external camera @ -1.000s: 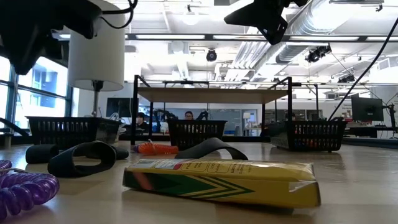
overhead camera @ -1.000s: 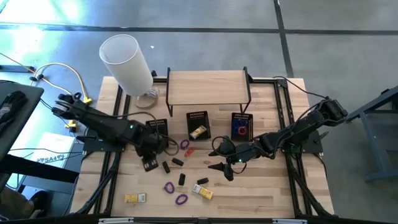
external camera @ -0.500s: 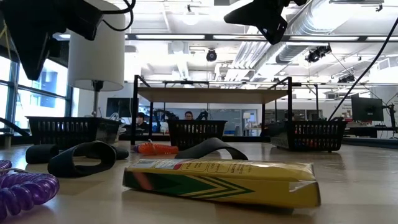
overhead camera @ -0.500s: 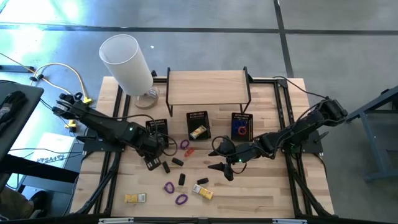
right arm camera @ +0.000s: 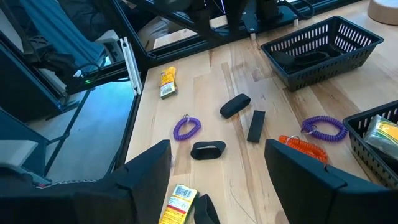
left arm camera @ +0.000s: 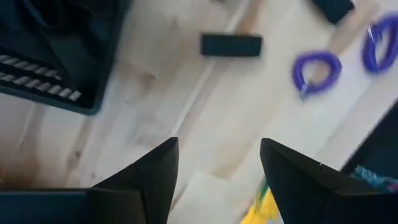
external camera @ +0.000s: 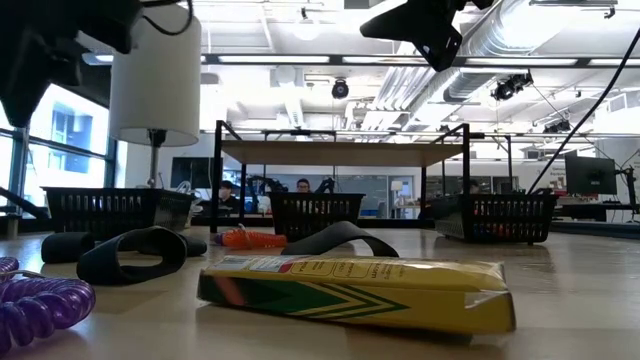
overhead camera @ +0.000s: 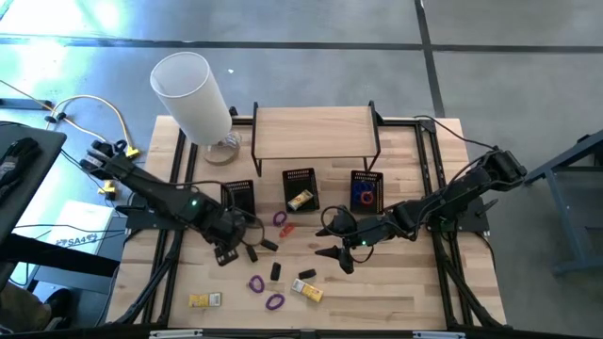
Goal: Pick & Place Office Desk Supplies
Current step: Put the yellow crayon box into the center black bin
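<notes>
Sorting in progress — the left gripper (overhead camera: 229, 252), fingers spread and empty, hovers above the table beside the left basket (overhead camera: 237, 193). Black clips (overhead camera: 275, 271) and purple loops (overhead camera: 256, 282) lie nearby; the next move is probably toward the yellow box at the front left. The right gripper (overhead camera: 336, 252) waits open.

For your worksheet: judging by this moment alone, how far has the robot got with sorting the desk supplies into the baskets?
Done: a yellow box lies in the middle basket, coils in the right basket.
In hand: nothing; the left gripper is open above the table beside the left basket, the right gripper open.
Left: black clips, purple coils and yellow boxes on the table.
</notes>
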Available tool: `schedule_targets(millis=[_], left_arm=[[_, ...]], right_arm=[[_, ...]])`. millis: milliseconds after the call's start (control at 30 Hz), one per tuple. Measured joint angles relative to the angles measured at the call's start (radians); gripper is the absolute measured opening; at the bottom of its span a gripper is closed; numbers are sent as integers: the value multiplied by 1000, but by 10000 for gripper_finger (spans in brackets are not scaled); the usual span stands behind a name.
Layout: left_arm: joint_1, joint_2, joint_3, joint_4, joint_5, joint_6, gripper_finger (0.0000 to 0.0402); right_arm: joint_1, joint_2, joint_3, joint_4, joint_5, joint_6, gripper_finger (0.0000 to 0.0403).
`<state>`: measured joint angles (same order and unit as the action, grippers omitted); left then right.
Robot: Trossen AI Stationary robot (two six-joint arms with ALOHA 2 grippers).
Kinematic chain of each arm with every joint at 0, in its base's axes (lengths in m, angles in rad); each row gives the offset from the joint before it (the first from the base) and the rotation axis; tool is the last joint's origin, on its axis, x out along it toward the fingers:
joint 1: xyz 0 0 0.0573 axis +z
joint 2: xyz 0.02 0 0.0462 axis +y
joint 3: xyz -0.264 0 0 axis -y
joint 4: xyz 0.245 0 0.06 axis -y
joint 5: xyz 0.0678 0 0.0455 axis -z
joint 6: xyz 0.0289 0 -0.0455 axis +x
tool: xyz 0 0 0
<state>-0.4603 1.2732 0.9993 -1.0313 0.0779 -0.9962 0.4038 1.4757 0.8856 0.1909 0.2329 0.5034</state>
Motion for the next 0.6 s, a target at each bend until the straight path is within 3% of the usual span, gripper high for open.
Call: schedule_targets(millis=[233, 500, 600], left_arm=[[-158, 0, 0, 0, -35, -131, 222], [-352, 1, 0, 0, -144, -389, 222], [-402, 14, 2, 0, -120, -532, 222]], right_arm=[[0, 0, 0, 0, 0, -3, 248], [0, 0, 0, 0, 0, 17, 248], [0, 0, 0, 0, 0, 21, 248]])
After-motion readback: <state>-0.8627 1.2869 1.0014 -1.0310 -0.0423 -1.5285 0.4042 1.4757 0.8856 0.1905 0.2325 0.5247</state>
